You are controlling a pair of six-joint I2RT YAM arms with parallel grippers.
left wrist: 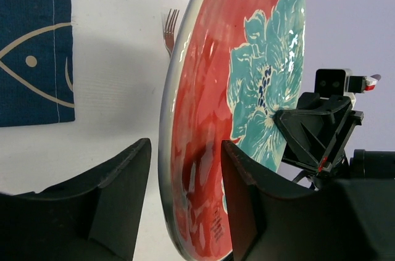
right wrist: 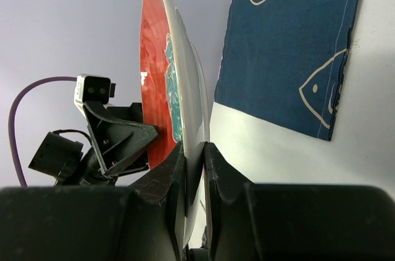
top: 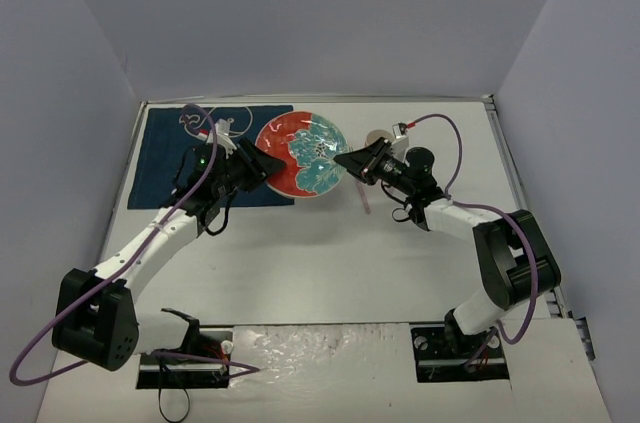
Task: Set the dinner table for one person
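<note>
A round plate with a red and teal flower pattern is held off the white dinner table, between both grippers. My right gripper is shut on its right rim; in the right wrist view the fingers pinch the plate's pale edge. My left gripper is open around the left rim. In the left wrist view one finger lies against the plate's red face, and the other stands apart from its back.
A dark blue placemat with white outlines lies at the far left, left of the plate; it also shows in the wrist views. A fork lies behind the plate. A small round tan object sits by the right gripper.
</note>
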